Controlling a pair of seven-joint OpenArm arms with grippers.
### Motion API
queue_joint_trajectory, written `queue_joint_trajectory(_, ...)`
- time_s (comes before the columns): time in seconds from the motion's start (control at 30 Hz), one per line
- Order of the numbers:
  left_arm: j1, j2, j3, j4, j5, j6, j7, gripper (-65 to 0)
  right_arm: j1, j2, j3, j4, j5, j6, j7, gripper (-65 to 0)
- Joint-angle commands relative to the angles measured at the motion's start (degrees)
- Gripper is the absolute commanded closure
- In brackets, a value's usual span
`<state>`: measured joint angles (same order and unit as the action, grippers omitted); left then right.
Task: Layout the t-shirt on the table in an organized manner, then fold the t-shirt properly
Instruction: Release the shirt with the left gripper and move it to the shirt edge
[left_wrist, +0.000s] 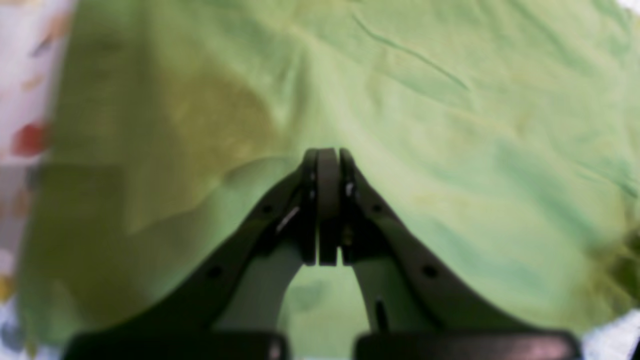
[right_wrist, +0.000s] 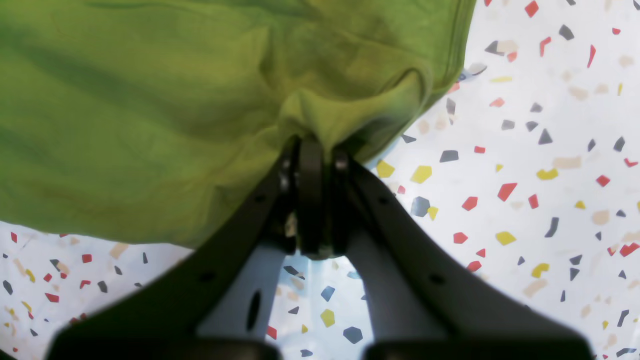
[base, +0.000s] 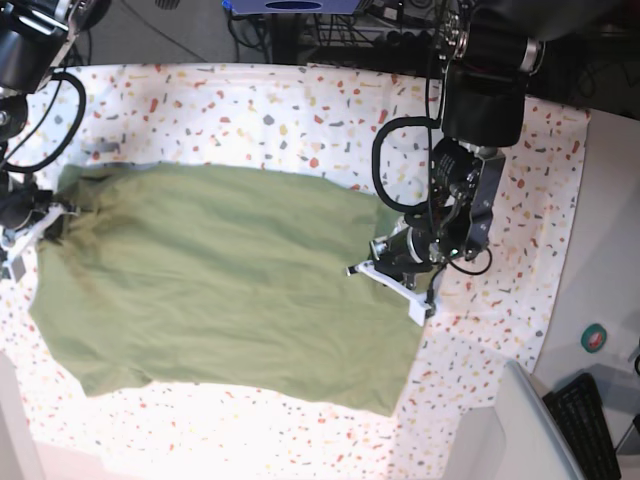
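Left wrist view: my left gripper sits closed mid-frame on the t-shirt; right wrist view: my right gripper pinches its hem over the table; base view: shirt spread centrally, so layout continues and next needs outward tension.

Dark, perhaps black, grippers with screw holes, looping black cables.

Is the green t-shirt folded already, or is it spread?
Spread: the olive-green cotton t-shirt lies as one wide sheet on the speckled white table.
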<state>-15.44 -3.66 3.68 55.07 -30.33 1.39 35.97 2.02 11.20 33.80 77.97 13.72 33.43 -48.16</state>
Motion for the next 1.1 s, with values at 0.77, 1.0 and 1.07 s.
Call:
queue_joint_trajectory(0.77,1.6,-2.6,-4.7,6.3,-1.1,-0.1,-8.6,-22.9,-1.6,2.5,0.5,-0.7,1.1,-11.7,15.8,-23.1)
queue_joint_trajectory(1.0,18.8,-2.4,-15.9,25.5,-1.1,-0.3,0.6,-48.1,-6.1,-0.5,0.4,8.7,1.1,-11.6,15.8,-23.0)
queue_joint_trajectory(1.07,22.0,-2.3,-15.7,26.5,-1.1,-0.3,0.6,-48.7,-6.0,-0.8,0.4,8.4,1.1,-11.6,15.8,-23.0)
